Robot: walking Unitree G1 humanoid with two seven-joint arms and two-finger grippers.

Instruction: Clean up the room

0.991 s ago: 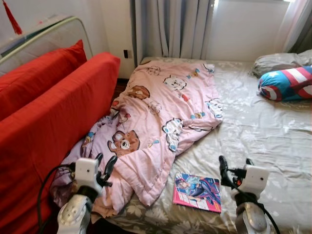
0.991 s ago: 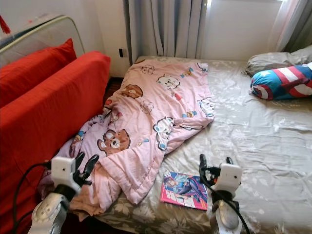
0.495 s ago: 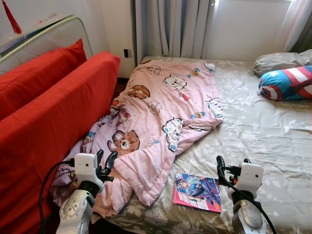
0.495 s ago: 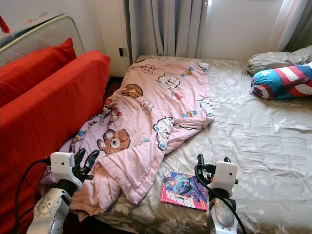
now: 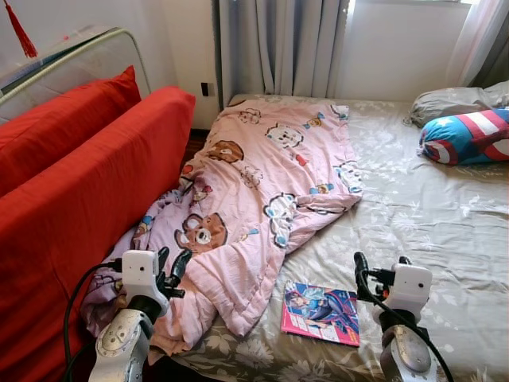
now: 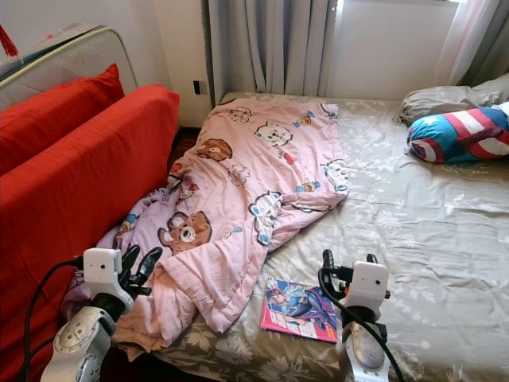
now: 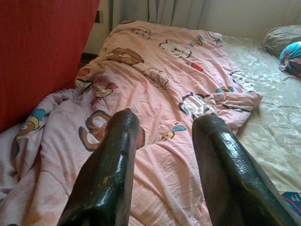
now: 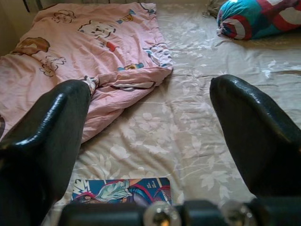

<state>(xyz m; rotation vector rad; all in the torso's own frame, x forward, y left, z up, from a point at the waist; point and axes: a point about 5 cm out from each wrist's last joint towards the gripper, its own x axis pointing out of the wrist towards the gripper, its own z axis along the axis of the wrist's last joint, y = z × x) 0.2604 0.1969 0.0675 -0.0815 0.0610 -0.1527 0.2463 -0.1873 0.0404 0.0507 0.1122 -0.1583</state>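
Observation:
A pink cartoon-print blanket (image 5: 262, 191) lies crumpled across the left half of the bed (image 5: 429, 215), its near corner hanging over the bed's edge. A colourful magazine (image 5: 321, 312) rests flat on the grey floral sheet near the front edge. My left gripper (image 5: 172, 262) hovers open over the blanket's near left corner, nothing between its fingers (image 7: 113, 160). To the right of the magazine my right gripper (image 5: 380, 267) is held open above the sheet, with the magazine (image 8: 123, 190) just below it.
A red sofa (image 5: 79, 199) with a red cushion (image 5: 56, 119) runs close along the bed's left side. A round shield-patterned pillow (image 5: 465, 135) and a grey pillow (image 5: 453, 99) sit at the far right. Grey curtains (image 5: 278, 44) hang behind the bed.
The view shifted slightly. Both grippers stay open and hover in about the same places; the right one has edged a little.

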